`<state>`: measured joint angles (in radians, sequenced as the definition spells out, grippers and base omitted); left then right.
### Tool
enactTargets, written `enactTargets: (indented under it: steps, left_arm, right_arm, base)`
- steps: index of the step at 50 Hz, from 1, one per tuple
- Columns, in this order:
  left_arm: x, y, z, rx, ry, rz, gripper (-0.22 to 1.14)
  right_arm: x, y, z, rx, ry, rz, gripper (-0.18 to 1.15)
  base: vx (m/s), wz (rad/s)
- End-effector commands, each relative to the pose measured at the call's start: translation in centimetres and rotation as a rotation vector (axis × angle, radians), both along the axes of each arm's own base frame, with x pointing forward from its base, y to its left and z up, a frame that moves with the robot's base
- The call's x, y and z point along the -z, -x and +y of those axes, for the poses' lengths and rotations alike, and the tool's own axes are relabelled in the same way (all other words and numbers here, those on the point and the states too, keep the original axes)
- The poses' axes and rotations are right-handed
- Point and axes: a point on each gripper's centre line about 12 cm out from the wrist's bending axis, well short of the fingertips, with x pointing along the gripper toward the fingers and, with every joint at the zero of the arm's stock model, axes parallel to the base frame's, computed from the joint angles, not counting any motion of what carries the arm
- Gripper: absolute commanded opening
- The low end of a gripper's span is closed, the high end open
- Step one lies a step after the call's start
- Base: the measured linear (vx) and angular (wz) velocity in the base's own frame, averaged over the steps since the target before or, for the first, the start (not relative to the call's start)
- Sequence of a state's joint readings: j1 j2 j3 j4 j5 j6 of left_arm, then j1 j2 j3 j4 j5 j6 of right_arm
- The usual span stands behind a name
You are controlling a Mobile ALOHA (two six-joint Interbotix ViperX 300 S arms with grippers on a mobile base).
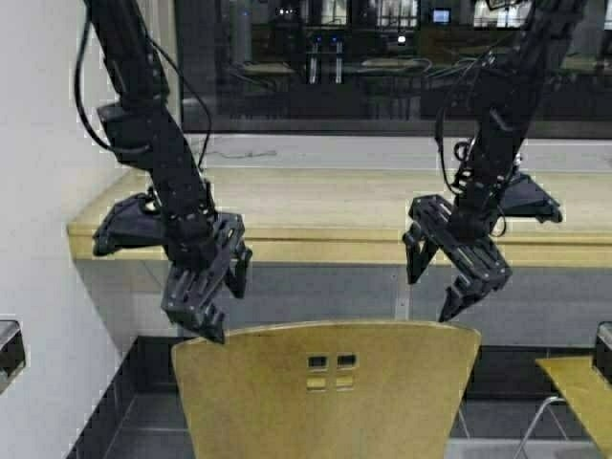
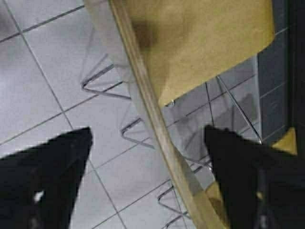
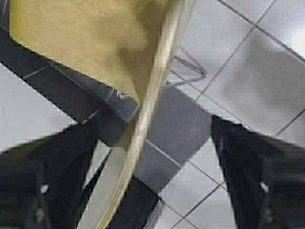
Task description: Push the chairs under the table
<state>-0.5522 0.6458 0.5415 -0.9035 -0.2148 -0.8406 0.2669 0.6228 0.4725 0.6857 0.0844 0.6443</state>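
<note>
chair (image 1: pixel 325 392) backrest between both open tools.

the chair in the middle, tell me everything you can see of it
The chair is yellow-tan moulded plywood with a curved backrest top and four small square cutouts in the back. The wrist views show its seat and thin chrome legs on a tiled floor. It stands upright, facing the table, not yet pushed under. The left gripper and right gripper hang open over the backrest's top corners, straddling its edge; contact cannot be told.
</note>
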Motion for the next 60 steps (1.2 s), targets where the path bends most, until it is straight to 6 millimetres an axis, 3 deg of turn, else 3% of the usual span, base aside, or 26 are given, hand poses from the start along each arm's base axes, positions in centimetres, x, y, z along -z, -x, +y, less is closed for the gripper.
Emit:
enactTargets:
  steps: [1,12,28,34,39,46,53,56,60]
  left_arm:
    - [0.1,-0.8,-0.4,-0.016,0.007,-0.024,1.0]
    - [2.3,-2.0,-0.5,-0.061,0.007,-0.034,1.0]
    - [5.7,-4.2,-0.5,-0.083,0.003,-0.033,1.0]
    - [6.1,-4.5,-0.5,-0.082,0.001,-0.034,0.98]
    - [6.7,-4.7,-0.5,-0.079,-0.003,-0.032,0.89]
    - [7.6,-4.8,-0.6,-0.07,-0.005,-0.021,0.59]
    - [7.6,-5.4,-0.7,-0.074,0.006,-0.023,0.25]
    - [7.5,-5.7,-0.5,-0.079,0.007,-0.027,0.15]
    - [7.2,-6.0,-0.2,-0.079,0.007,-0.033,0.11]
  right_arm:
    - [0.1,-1.1,0.5,-0.006,-0.005,-0.019,1.01]
    - [2.1,-2.6,1.2,-0.009,-0.003,-0.025,1.01]
    - [7.8,-3.8,3.2,-0.047,0.01,0.006,1.01]
    - [8.6,-3.8,3.7,-0.057,0.011,0.012,1.0]
    - [8.9,-3.7,3.7,-0.058,0.012,0.016,0.96]
    - [9.2,-3.3,3.6,-0.064,0.018,0.027,0.73]
    - [9.4,-2.7,3.4,-0.078,0.027,0.038,0.34]
    - [9.4,-2.4,3.4,-0.082,0.029,0.045,0.2]
    - [9.4,-2.1,3.5,-0.085,0.03,0.052,0.08]
  base:
    - [0.0,0.0]
    - [0.0,0.0]
    - [0.0,0.0]
    - [0.0,0.0]
    - [0.0,0.0]
    - [0.01,0.0]
    - [0.01,0.01]
    - [0.02,0.03]
    - [0.02,0.02]
